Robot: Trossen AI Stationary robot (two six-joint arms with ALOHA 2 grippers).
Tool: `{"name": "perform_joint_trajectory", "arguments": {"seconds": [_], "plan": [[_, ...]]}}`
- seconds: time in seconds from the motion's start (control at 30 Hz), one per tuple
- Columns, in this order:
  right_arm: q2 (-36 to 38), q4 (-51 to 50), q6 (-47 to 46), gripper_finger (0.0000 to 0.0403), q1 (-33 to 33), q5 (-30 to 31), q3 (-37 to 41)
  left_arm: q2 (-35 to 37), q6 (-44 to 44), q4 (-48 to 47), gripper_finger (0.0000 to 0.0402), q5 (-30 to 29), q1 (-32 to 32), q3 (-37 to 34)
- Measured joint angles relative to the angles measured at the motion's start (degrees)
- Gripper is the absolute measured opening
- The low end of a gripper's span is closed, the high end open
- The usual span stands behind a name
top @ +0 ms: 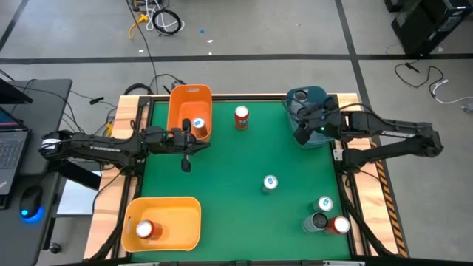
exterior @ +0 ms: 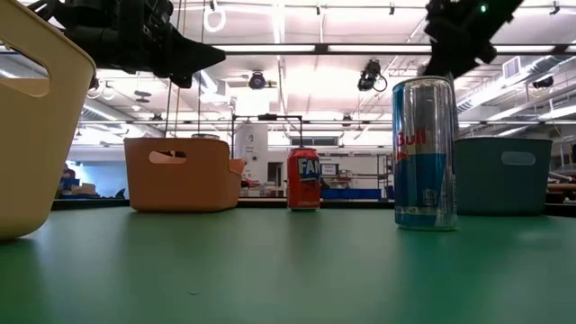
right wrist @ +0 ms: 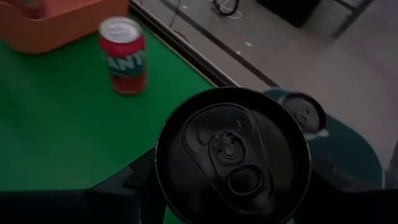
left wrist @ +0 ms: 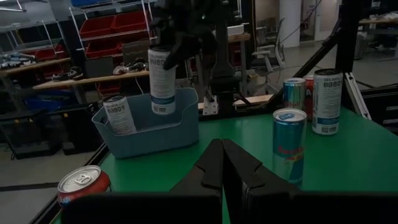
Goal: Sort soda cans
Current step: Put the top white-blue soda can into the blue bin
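My right gripper (top: 303,133) is shut on a dark-topped grey can (left wrist: 161,81) above the blue bin (top: 319,97), where another such can (left wrist: 118,115) stands. My left gripper (left wrist: 222,163) is shut and empty, hovering just near of the orange bin (top: 185,103), which holds one can (top: 198,125). A red-orange can (top: 241,117) stands on the mat at the far side and a blue-and-silver one (top: 270,183) in the middle. Three more cans (top: 327,216) stand near the right corner. A red-orange can (top: 144,229) lies in the yellow bin (top: 181,214). My right gripper pinches the grey can between its two fingers by the upper side wall (left wrist: 160,59), just under the black rim (right wrist: 163,165). The fingers (left wrist: 180,45) come from above, slanting down. The can is upright and lifted clear, its base inside the blue bin's opening.
Black rails (top: 347,159) edge the green mat (top: 229,162). Open mat lies between the orange bin, the middle can and the yellow bin. A laptop and mouse (top: 29,199) sit off the table's left side, and cables lie on the floor beyond the far edge.
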State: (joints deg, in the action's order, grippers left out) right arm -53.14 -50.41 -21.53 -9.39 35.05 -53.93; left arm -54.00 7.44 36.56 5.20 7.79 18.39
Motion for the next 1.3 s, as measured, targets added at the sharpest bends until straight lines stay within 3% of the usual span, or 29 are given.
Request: {"name": "perform_joint_trajectory", "arguments": {"seconds": [0.3,0.9,1.3], "plan": [[1.4,1.4,-0.3,0.0242,-5.2,-3.3,6.2,0.0,0.0,0.0,0.0001,-0.9,0.0,0.0],[1.4,3.4,-1.5,0.0242,-12.7,-3.3,12.0,0.0,0.0,-0.8,0.0001,-0.9,0.0,0.0],[1.4,20.4,1.6,0.0242,-20.0,-9.2,18.5,0.0,0.1,-0.2,0.0001,-0.9,0.0,0.0]]}}
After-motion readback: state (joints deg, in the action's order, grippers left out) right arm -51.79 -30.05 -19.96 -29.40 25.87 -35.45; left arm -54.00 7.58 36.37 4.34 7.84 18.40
